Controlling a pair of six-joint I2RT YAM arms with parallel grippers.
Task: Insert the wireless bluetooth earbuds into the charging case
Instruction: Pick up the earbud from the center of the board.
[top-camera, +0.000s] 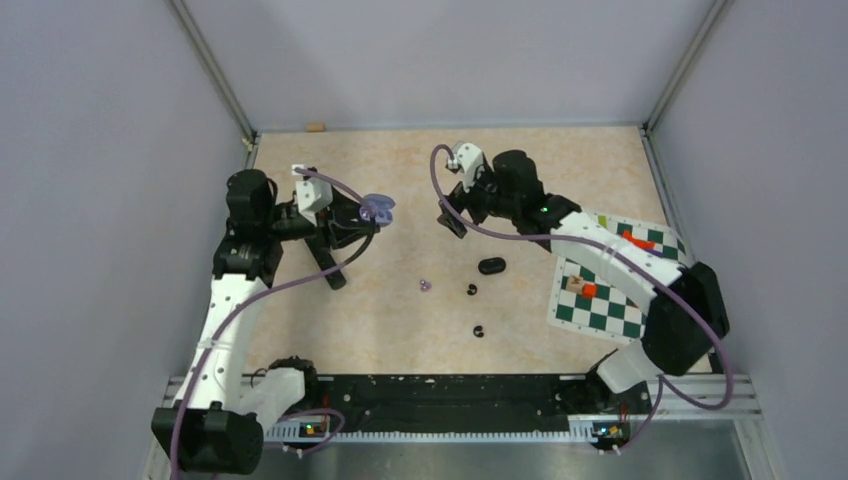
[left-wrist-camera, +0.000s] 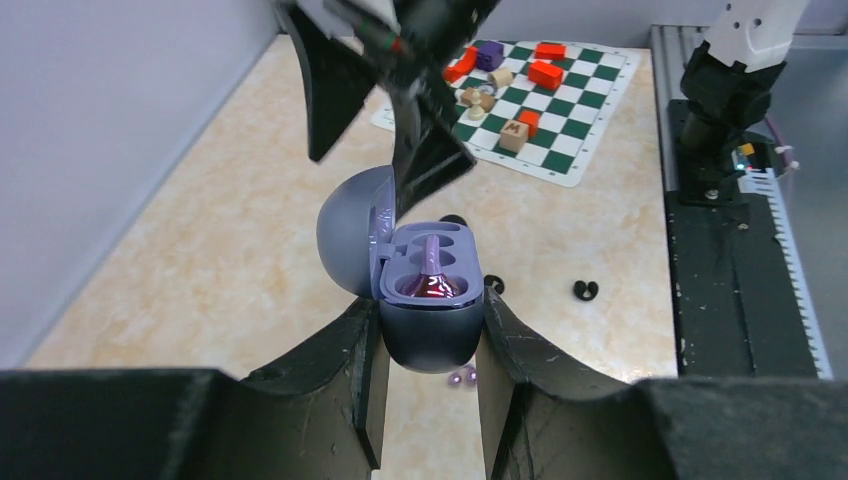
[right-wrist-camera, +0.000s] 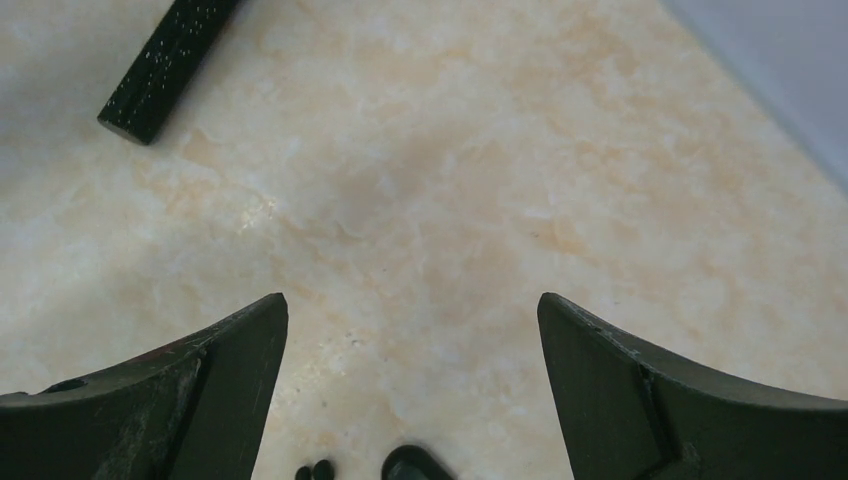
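The left fingers (left-wrist-camera: 345, 370) pinch narrow on the base of the purple case (left-wrist-camera: 430, 335) and hold it up off the worktop (top-camera: 400, 330), lid swung open. One purple bud (left-wrist-camera: 432, 283) sits in its left well; the right well looks empty.

The right fingers (right-wrist-camera: 230, 370) spread wide and hold nothing, hanging just beside the open lid.

The move, I reckon, turns on the loose purple bud (top-camera: 424, 285). It lies flat on the worktop, below the held case, on the near side of the right fingers and slightly left of them. The right arm is the free one, so it is better placed. The bud is too small to tell its long axis.

There is bare worktop around it. The black case (top-camera: 491, 266) and two black buds (top-camera: 472, 290) lie to its right, apart from it. The checkered mat (top-camera: 615, 320) is well apart.
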